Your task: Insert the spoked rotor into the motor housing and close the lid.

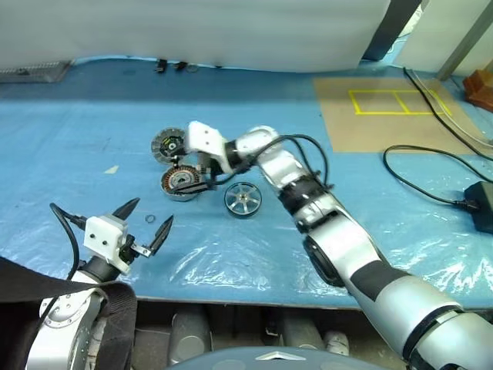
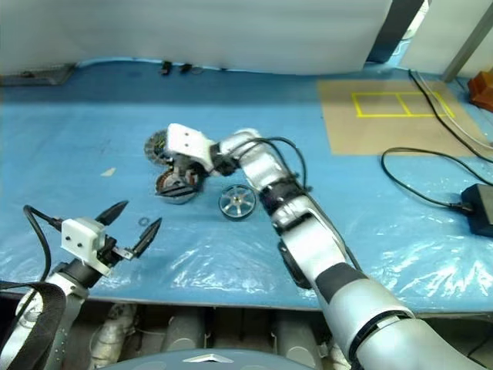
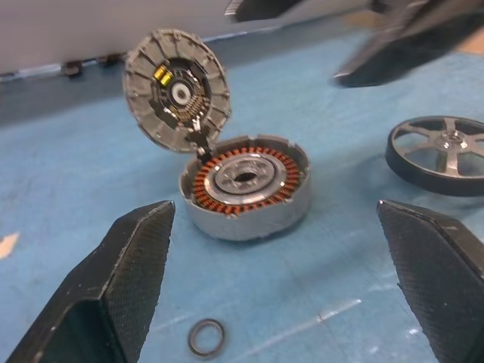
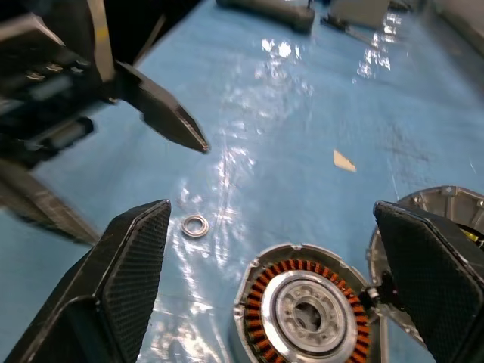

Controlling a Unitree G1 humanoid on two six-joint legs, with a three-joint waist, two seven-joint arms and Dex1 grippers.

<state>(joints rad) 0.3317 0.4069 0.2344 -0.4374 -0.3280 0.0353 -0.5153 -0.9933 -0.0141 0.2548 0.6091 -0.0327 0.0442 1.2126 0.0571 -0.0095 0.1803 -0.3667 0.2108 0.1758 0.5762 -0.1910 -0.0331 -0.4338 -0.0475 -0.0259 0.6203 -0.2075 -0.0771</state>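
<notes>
The motor housing [image 3: 246, 185], a silver cup with copper windings, sits on the blue sheet. The lid [image 3: 178, 87] stands tilted at the housing's far rim, its dark ribbed face showing. The spoked rotor [image 1: 243, 199] lies flat just right of the housing. My right gripper [image 1: 189, 173] hovers over the housing, pointing left, open with nothing between its fingers. My left gripper [image 1: 154, 210] stands open and empty nearer the table's front edge, left of and short of the housing.
A small metal ring [image 1: 150, 219] lies on the sheet between the left gripper's fingers. A brown board with yellow tape [image 1: 385, 108] lies at the back right. Black cables [image 1: 431, 177] and a black box [image 1: 481, 204] lie to the right.
</notes>
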